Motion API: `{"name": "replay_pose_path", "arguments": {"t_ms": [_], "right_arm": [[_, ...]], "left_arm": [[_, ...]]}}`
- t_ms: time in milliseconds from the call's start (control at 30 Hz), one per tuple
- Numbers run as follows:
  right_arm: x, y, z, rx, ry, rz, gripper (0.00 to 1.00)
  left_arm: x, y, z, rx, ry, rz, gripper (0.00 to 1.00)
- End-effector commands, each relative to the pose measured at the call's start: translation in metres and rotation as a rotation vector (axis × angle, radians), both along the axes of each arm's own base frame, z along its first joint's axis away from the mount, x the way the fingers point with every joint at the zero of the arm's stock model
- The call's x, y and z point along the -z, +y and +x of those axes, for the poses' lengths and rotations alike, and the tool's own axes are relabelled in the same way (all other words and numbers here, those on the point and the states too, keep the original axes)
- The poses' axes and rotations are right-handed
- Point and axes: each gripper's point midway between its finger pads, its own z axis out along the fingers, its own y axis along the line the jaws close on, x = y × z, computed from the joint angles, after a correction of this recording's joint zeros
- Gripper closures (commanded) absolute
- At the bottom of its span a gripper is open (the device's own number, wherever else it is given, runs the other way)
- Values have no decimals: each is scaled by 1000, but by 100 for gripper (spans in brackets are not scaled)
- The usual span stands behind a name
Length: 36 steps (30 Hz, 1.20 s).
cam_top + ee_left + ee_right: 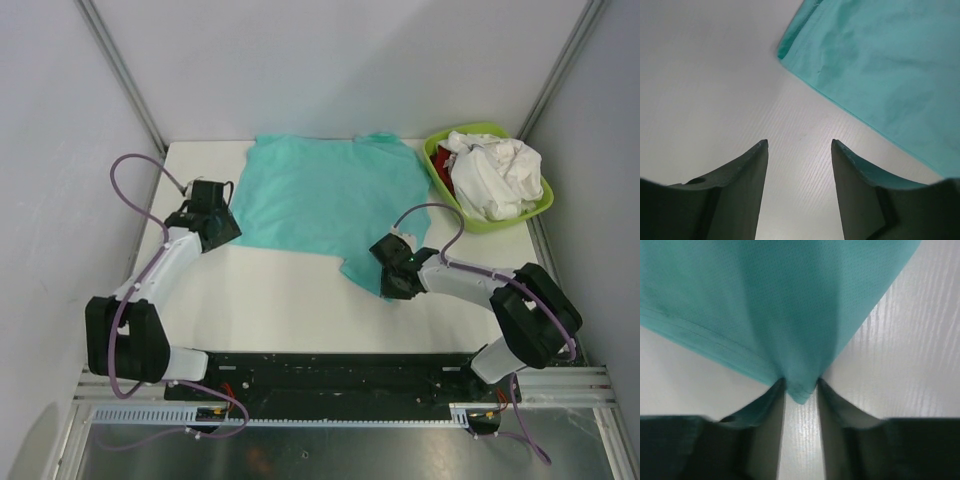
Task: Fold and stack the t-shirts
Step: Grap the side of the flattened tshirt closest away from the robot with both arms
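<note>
A teal t-shirt (330,200) lies spread flat on the white table (280,300), collar toward the right. My right gripper (395,283) sits at its near right corner. In the right wrist view that corner of the teal t-shirt (780,300) pokes down between the fingertips, and the right gripper (801,384) is still open with a narrow gap. My left gripper (222,232) is beside the shirt's left edge. The left wrist view shows the left gripper (800,142) open over bare table, with the teal t-shirt (880,65) up to the right, untouched.
A lime-green basin (437,168) stands at the back right and holds a crumpled white t-shirt (497,175) and a bit of red cloth (441,158). Grey walls and metal posts close in the table on three sides.
</note>
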Motion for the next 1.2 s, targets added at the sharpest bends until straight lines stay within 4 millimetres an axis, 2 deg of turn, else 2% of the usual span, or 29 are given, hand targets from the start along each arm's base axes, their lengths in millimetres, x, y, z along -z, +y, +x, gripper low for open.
{"name": "replay_pose_path", "arguments": {"t_ms": [0,100,200,433,733,967,1167], "right_arm": [[7,-8,3,29,-17,-53,76],[3,-15,0,26,-20,-82,91],[-5,-23,-5,20,-22,-95,97],[-23,-35,-22,17,-33,-75,97],[-29,-39,-26,17,-46,-53,97],[-31,-39,-23,19,-53,-43,97],[-31,-40,-22,16,-52,-39,97]], "left_arm": [[-9,10,15,-56,-40,15,42],[-1,12,16,-68,-20,18,45],[7,14,18,-81,-3,18,50],[38,15,17,-109,63,-1,59],[72,16,6,-162,151,-11,61],[89,18,5,-183,187,-1,61],[96,22,2,-208,200,19,62]]}}
